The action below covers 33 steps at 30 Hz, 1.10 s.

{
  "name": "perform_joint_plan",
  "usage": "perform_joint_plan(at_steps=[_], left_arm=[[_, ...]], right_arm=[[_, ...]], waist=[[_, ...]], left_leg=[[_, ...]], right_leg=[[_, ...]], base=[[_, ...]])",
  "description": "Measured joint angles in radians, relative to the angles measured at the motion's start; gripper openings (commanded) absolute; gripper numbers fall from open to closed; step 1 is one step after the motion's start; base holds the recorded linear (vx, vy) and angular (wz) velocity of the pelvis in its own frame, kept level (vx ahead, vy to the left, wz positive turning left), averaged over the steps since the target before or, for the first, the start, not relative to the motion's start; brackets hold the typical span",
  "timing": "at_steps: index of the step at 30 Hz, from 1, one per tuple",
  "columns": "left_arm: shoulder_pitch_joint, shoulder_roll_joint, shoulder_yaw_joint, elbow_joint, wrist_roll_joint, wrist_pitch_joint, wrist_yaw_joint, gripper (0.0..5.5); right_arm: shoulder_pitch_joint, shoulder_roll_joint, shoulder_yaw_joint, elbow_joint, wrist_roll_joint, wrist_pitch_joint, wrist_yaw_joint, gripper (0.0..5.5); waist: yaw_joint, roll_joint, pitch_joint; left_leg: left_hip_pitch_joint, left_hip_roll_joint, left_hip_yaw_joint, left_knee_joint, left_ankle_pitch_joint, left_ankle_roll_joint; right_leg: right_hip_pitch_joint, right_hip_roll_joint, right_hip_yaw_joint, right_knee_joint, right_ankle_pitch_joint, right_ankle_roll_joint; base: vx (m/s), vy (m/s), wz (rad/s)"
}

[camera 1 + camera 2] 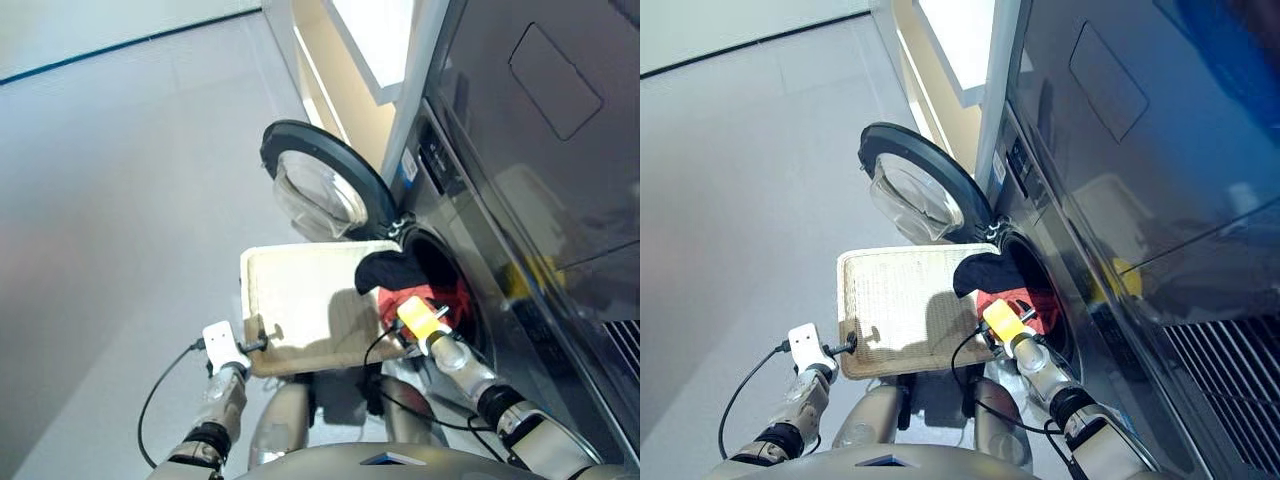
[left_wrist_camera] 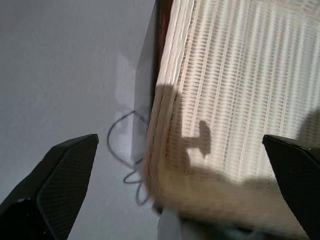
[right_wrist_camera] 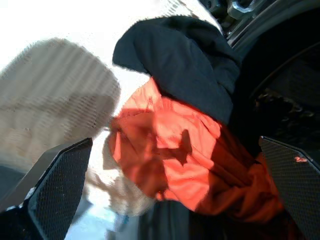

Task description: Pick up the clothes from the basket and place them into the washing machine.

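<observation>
Basket [image 1: 300, 300] at washing machine [image 1: 520, 200] mouth, black garment [image 1: 392, 268] and coral red garment [image 1: 425, 300] spilling over basket rim into drum, right hand [image 1: 398, 325] fingers apart beside them, left hand [image 1: 262, 343] spread wide at basket's near rim, gripping nothing.

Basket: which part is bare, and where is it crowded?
The cream woven basket is bare from its left rim across the middle. Its right edge, at the dark grey washing machine's mouth, is crowded by black garment and coral-red garment.

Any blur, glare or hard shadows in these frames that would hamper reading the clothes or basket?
Left wrist view: basket near rim smeared, a sharp shadow across the weave. Right wrist view: basket glares to white, the red garment and black garment stay legible. Left eye view: washing machine front carries reflections, drum dark.
</observation>
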Motion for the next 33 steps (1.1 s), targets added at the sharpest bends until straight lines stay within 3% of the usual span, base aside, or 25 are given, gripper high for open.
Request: perform_joint_plan(at_steps=[1, 2, 4, 6, 7, 8, 10, 11, 13, 16, 18, 19, 21, 22, 23, 24, 25, 27, 29, 33], left_arm=[[-0.003, -0.003, 0.003, 0.011, 0.014, 0.009, 0.001, 5.50], [0.014, -0.002, 0.004, 0.014, 0.014, 0.011, 0.000, 5.50], [0.034, -0.003, 0.015, 0.034, 0.016, 0.013, 0.002, 5.50], [0.039, -0.007, 0.014, 0.040, 0.017, 0.014, 0.002, 5.50], [0.040, -0.007, 0.013, 0.041, 0.019, 0.015, 0.002, 5.50], [0.040, -0.008, 0.012, 0.045, 0.036, 0.015, 0.002, 5.50], [0.046, -0.011, -0.004, 0.036, 0.052, 0.015, 0.001, 5.50], [0.036, -0.005, -0.008, 0.018, 0.056, 0.017, 0.001, 5.50], [0.006, 0.006, -0.030, -0.032, 0.056, 0.015, 0.002, 5.50], [-0.070, 0.046, -0.080, -0.071, 0.055, 0.008, 0.006, 5.50], [-0.103, 0.066, -0.096, -0.074, 0.055, 0.002, 0.015, 5.50], [-0.116, 0.069, -0.101, -0.069, 0.054, -0.002, 0.023, 5.50], [-0.143, 0.065, -0.101, -0.068, 0.046, -0.005, 0.035, 5.50], [-0.153, 0.071, -0.096, -0.068, 0.041, -0.005, 0.036, 5.50], [-0.153, 0.071, -0.095, -0.068, 0.034, -0.006, 0.036, 5.50], [-0.155, 0.075, -0.094, -0.069, 0.032, -0.009, 0.037, 5.50], [-0.150, 0.074, -0.101, -0.069, 0.032, -0.010, 0.036, 5.50], [-0.151, 0.066, -0.105, -0.069, 0.031, -0.011, 0.036, 5.50], [-0.160, 0.060, -0.105, -0.075, 0.012, -0.011, 0.037, 5.50], [-0.188, 0.056, -0.094, -0.128, -0.037, -0.015, 0.046, 5.50]], right_arm=[[0.001, 0.000, -0.004, 0.009, -0.010, 0.003, -0.001, 5.50], [0.003, 0.004, -0.003, 0.014, -0.011, 0.008, 0.000, 5.50], [0.006, 0.015, -0.004, 0.018, -0.012, 0.010, 0.000, 5.50], [0.008, 0.020, -0.002, 0.020, -0.021, 0.012, 0.000, 5.50], [0.008, 0.027, -0.001, 0.023, -0.036, 0.013, 0.000, 5.50], [0.008, 0.034, -0.001, 0.030, -0.043, 0.013, -0.001, 5.50], [0.007, 0.039, 0.004, 0.062, -0.050, 0.015, -0.002, 5.50], [0.006, 0.047, 0.008, 0.077, -0.055, 0.019, -0.004, 5.50], [-0.015, 0.048, 0.029, 0.101, -0.058, 0.027, -0.007, 5.50], [-0.096, 0.064, 0.097, 0.131, -0.101, 0.034, -0.008, 5.50], [-0.151, 0.071, 0.132, 0.140, -0.137, 0.035, -0.009, 5.50], [-0.191, 0.071, 0.144, 0.136, -0.157, 0.035, -0.009, 5.50], [-0.260, 0.060, 0.202, 0.140, -0.210, 0.036, -0.006, 5.50], [-0.280, 0.063, 0.202, 0.140, -0.230, 0.037, -0.006, 5.50], [-0.278, 0.069, 0.202, 0.145, -0.243, 0.037, -0.004, 5.50], [-0.279, 0.081, 0.209, 0.163, -0.255, 0.038, -0.001, 5.50], [-0.279, 0.088, 0.215, 0.181, -0.267, 0.040, 0.001, 5.50], [-0.288, 0.086, 0.237, 0.191, -0.303, 0.043, 0.002, 5.50], [-0.301, 0.080, 0.239, 0.190, -0.323, 0.057, 0.000, 5.50], [-0.359, 0.043, 0.255, 0.174, -0.346, 0.074, -0.002, 5.50]], waist=[[-0.004, 0.003, 0.014], [0.008, 0.004, 0.018], [0.023, -0.013, 0.020], [0.025, -0.010, 0.016], [0.028, -0.014, 0.014], [0.030, -0.016, 0.005], [0.025, -0.007, -0.018], [0.024, -0.016, -0.020], [0.023, -0.016, -0.019], [0.015, -0.010, 0.001], [0.018, -0.001, 0.021], [0.024, 0.008, 0.040], [0.021, 0.022, 0.081], [0.019, 0.013, 0.104], [0.025, -0.002, 0.125], [0.018, -0.011, 0.130], [0.017, -0.013, 0.133], [0.023, -0.018, 0.136], [0.020, -0.021, 0.141], [0.017, -0.019, 0.147]], left_leg=[[-0.008, 0.002, -0.001, 0.058, 0.001, -0.010], [-0.023, 0.005, -0.001, 0.070, 0.000, -0.012], [-0.013, -0.021, 0.000, -0.043, 0.008, -0.002], [-0.015, -0.032, 0.008, -0.136, 0.026, 0.011], [-0.011, -0.033, 0.015, -0.164, 0.049, 0.030], [-0.001, -0.034, 0.020, -0.172, 0.071, 0.039], [0.016, -0.032, 0.027, -0.181, 0.159, 0.071], [0.025, -0.043, 0.037, -0.182, 0.160, 0.082], [0.032, -0.058, 0.035, -0.187, 0.153, 0.098], [0.031, -0.067, 0.002, -0.173, 0.146, 0.114], [0.004, -0.070, -0.012, -0.153, 0.141, 0.120], [-0.012, -0.070, -0.013, -0.146, 0.137, 0.123], [-0.070, -0.074, -0.027, -0.111, 0.135, 0.108], [-0.088, -0.088, -0.039, -0.095, 0.136, 0.105], [-0.091, -0.096, -0.046, -0.086, 0.135, 0.093], [-0.107, -0.099, -0.065, -0.071, 0.133, 0.080], [-0.123, -0.088, -0.076, -0.066, 0.130, 0.064], [-0.169, -0.057, -0.082, -0.046, 0.127, 0.042], [-0.215, -0.046, -0.099, -0.028, 0.133, 0.024], [-0.295, -0.037, -0.123, -0.014, 0.146, 0.008]], right_leg=[[0.057, 0.018, 0.009, -0.074, -0.016, -0.042], [0.092, 0.033, 0.019, -0.132, 0.009, -0.050], [0.154, 0.042, 0.031, -0.255, 0.072, -0.049], [0.190, 0.061, 0.039, -0.333, 0.101, -0.051], [0.203, 0.069, 0.053, -0.355, 0.112, -0.044], [0.211, 0.071, 0.067, -0.366, 0.114, -0.037], [0.218, 0.079, 0.086, -0.366, 0.112, -0.023], [0.220, 0.065, 0.088, -0.353, 0.103, -0.008], [0.172, 0.043, 0.073, -0.239, 0.071, 0.032], [0.065, 0.016, 0.054, -0.010, 0.030, 0.076], [0.018, -0.006, 0.052, 0.013, 0.028, 0.082], [-0.025, -0.032, 0.052, 0.007, 0.026, 0.084], [-0.072, -0.078, 0.059, -0.126, 0.039, 0.101], [-0.074, -0.109, 0.072, -0.173, 0.055, 0.111], [-0.070, -0.125, 0.063, -0.195, 0.124, 0.130], [-0.069, -0.125, 0.066, -0.198, 0.178, 0.113], [-0.079, -0.116, 0.056, -0.189, 0.187, 0.095], [-0.110, -0.087, 0.041, -0.187, 0.186, 0.075], [-0.149, -0.070, 0.025, -0.166, 0.186, 0.059], [-0.234, -0.066, 0.001, -0.122, 0.171, 0.036]], base=[[0.216, 0.064, 0.309], [0.235, 0.086, 0.088], [0.227, 0.114, -0.140], [0.197, 0.155, -0.208], [0.189, 0.168, -0.388], [0.163, 0.144, -0.450], [0.119, 0.133, -0.380], [0.018, 0.131, -0.192], [-0.093, 0.119, 0.075], [-0.149, 0.033, 0.307], [-0.089, -0.082, 0.255], [-0.052, -0.183, 0.135], [-0.001, -0.153, 0.222], [0.000, -0.098, 0.393], [-0.002, -0.141, 0.521], [0.010, -0.084, 0.528], [0.009, -0.131, 0.380], [-0.034, -0.162, 0.149], [-0.058, -0.133, 0.148], [-0.056, -0.093, 0.134]])
